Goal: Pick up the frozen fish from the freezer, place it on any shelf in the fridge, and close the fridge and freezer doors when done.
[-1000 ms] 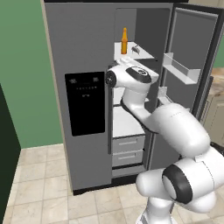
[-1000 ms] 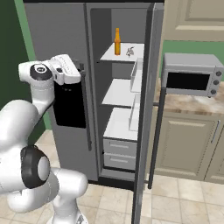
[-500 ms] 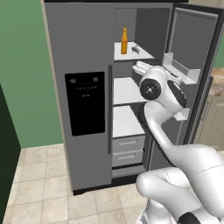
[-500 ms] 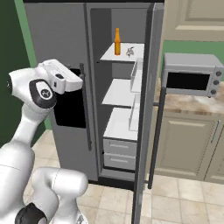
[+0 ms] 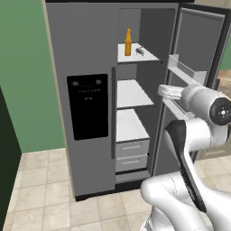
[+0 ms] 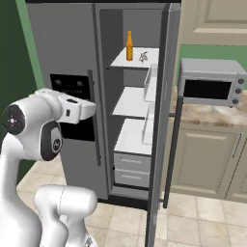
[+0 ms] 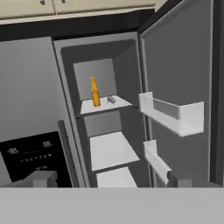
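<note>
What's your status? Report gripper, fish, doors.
Gripper open, empty, facing the open fridge. Frozen fish on top shelf beside orange bottle. Fridge door open; freezer door shut.

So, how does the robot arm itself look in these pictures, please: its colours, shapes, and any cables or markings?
The arm is glossy white, built of thick rounded segments. Black bands mark the joints, and a round dark cap with a small pale centre closes each elbow end. The hand is a white boxy block. The gripper has two small dark grey finger tips. I see no loose cables and no readable markings.
</note>
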You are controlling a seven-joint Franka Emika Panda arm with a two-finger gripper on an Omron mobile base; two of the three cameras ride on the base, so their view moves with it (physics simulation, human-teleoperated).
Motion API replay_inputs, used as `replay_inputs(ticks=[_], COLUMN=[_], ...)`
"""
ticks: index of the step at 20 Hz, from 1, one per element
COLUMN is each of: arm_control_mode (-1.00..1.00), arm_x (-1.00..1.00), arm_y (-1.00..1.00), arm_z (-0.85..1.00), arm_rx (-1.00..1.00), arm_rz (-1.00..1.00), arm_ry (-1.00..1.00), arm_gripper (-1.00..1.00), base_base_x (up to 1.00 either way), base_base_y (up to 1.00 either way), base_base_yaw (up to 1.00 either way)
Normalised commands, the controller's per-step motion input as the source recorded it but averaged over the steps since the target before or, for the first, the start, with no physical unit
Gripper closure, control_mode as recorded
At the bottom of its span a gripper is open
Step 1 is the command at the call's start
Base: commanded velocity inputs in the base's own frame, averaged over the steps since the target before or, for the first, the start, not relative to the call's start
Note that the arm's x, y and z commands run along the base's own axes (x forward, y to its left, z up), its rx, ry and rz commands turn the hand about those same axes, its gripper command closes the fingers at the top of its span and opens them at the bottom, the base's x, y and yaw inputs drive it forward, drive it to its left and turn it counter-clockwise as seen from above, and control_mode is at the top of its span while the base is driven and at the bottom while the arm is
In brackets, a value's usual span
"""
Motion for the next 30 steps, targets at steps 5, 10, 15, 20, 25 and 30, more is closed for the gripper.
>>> replay_inputs(ticks=[5, 10, 15, 20, 25, 30], arm_control_mode=[-1.00, -1.00, -1.00, -1.00, -1.00, -1.00], arm_x=[-1.00, -1.00, -0.69, -0.07, 0.36, 0.56], arm_y=[-0.03, -0.37, -0.60, -0.64, -0.64, -0.48], arm_z=[0.00, 0.00, 0.00, -0.08, -0.15, -0.49], arm_rx=[-0.02, 0.00, 0.00, 0.00, 0.01, 0.03], arm_rz=[0.19, 0.17, 0.18, 0.22, 0.15, 0.06], arm_ry=[0.01, 0.06, 0.25, 0.13, 0.02, 0.00], arm_gripper=[-1.00, -1.00, -1.00, -1.00, -1.00, -1.00], base_base_x=[0.00, 0.00, 0.00, 0.00, 0.00, 0.00], base_base_y=[0.00, 0.00, 0.00, 0.00, 0.00, 0.00], base_base_yaw=[0.00, 0.00, 0.00, 0.00, 0.00, 0.00])
